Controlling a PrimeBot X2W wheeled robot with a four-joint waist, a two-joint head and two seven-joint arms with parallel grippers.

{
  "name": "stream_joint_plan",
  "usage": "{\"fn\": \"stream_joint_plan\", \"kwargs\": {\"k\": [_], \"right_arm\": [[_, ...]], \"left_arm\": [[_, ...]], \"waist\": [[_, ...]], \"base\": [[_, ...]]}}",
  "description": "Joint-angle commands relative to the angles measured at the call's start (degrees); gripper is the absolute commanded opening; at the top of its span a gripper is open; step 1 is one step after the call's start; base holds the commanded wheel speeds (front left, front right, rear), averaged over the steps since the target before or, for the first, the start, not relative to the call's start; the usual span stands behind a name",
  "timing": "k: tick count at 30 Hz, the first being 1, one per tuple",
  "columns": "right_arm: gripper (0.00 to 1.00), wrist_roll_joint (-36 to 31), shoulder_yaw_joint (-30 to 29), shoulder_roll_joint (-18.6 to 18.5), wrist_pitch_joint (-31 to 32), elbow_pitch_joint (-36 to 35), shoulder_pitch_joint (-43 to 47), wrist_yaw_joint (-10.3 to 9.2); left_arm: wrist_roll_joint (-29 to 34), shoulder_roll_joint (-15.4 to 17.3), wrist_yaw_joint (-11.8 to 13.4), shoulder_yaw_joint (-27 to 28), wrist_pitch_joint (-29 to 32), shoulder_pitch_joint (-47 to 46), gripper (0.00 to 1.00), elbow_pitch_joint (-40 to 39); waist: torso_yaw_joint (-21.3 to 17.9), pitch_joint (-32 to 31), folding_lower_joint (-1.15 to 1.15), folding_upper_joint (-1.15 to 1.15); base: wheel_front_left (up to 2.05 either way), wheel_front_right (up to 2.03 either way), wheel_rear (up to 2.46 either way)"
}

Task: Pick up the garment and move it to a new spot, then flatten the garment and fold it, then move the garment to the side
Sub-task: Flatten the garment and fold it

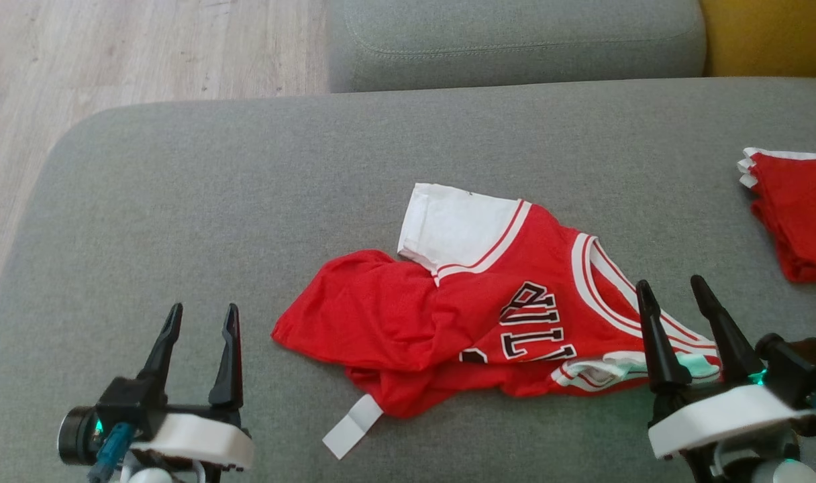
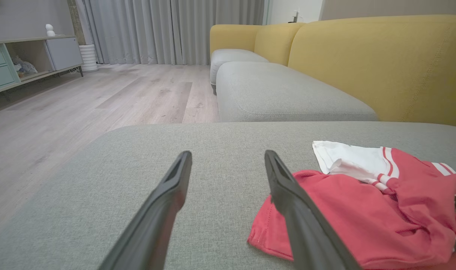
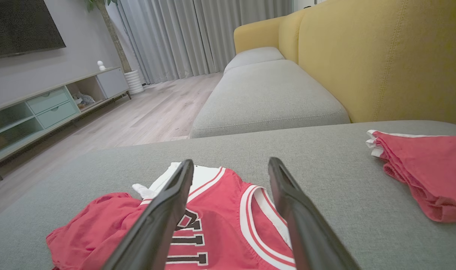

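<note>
My left gripper has its jaws spread over the bare grey cushion with nothing between them. The crumpled red jersey lies just to their right. My right gripper is also spread wide, above the jersey's collar end, pinching nothing. Farther off, right of those jaws, sits a folded red pile, with the yellow backrest beyond.
</note>
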Motion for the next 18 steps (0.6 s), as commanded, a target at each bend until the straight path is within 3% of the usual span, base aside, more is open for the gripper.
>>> {"fn": "stream_joint_plan", "kwargs": {"k": [1,10,18], "right_arm": [[1.00,0.2,1.2,-0.6,0.0,-2.4,-1.6,-0.10],[1.00,-0.6,0.8,-0.6,1.5,-0.4,-3.6,-0.10],[1.00,-2.1,0.9,-1.4,5.6,11.0,-14.8,-0.10]], "left_arm": [[-0.3,1.5,0.5,2.3,-0.1,-1.8,1.00,-1.9],[-0.3,1.4,0.6,2.0,-0.4,-2.8,1.00,-2.2],[0.0,0.4,-0.8,0.9,-1.3,-6.9,1.00,-2.7]], "waist": [[0.0,0.1,0.00,0.00],[0.8,1.3,0.00,0.00],[5.2,6.3,0.00,0.00]], "base": [[0.00,0.00,0.00],[0.00,0.00,0.00],[0.00,0.00,0.00]]}}
